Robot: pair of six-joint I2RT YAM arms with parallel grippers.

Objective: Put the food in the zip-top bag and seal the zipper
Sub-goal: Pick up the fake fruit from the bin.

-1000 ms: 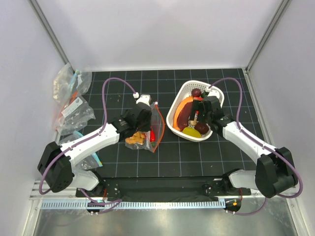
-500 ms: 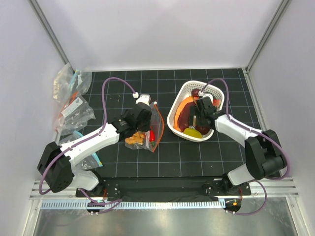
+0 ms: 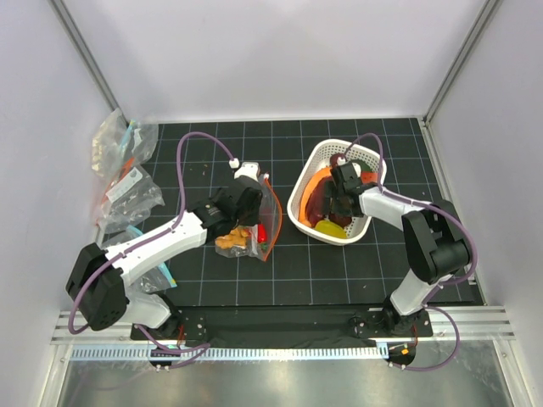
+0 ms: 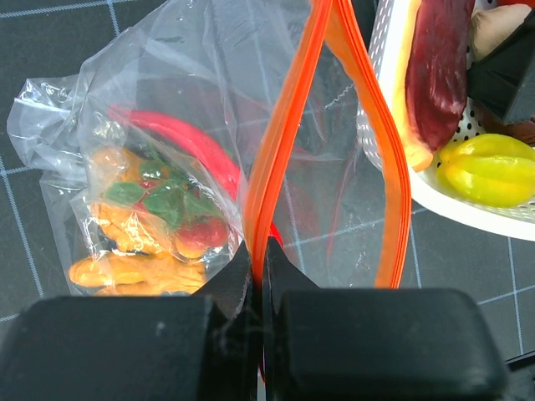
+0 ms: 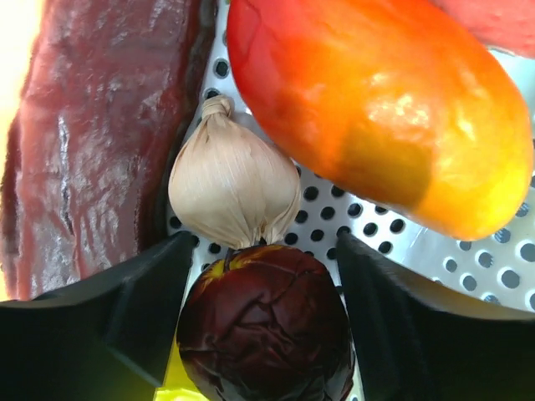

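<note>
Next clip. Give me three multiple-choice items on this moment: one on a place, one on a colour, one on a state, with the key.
1. Where is the right hand?
A. in the white basket
B. parked by its own base
C. raised high in the air

2. What colour is the zip-top bag's zipper?
A. blue
B. orange-red
C. green

3. How is the left hand?
A. wide open
B. shut on the zipper
C. shut on nothing

Key:
1 A, its fingers flank a dark purple fruit on the basket's perforated floor.
2 B, the strip shows orange-red in the left wrist view.
3 B, its fingers pinch the strip with no gap.
</note>
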